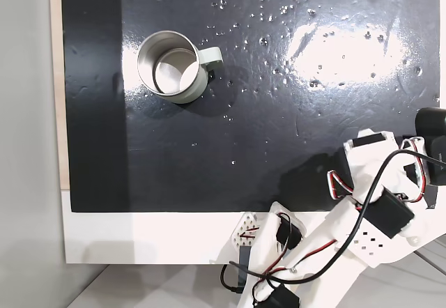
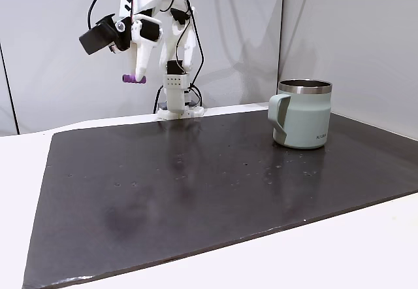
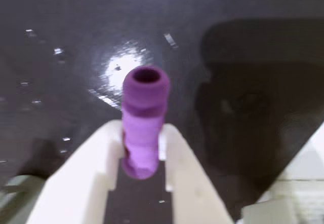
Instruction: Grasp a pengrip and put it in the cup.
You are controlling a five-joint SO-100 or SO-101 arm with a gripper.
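The purple ribbed pengrip (image 3: 144, 116) sits between my two white fingers (image 3: 88, 168), its open end pointing toward the camera in the wrist view. My gripper (image 2: 138, 73) is shut on the pengrip (image 2: 131, 78) and is raised high above the black mat's far left part. The pale grey-green cup (image 2: 302, 118) stands upright far to the right, handle toward the arm. From above, the cup (image 1: 174, 67) has a steel inside, and I see nothing in it.
A black mat (image 1: 279, 134) covers most of the white table, with small glinting specks near its top. The arm's base and cables (image 1: 279, 252) sit at the lower edge. A grey wall stands behind the arm in a fixed view.
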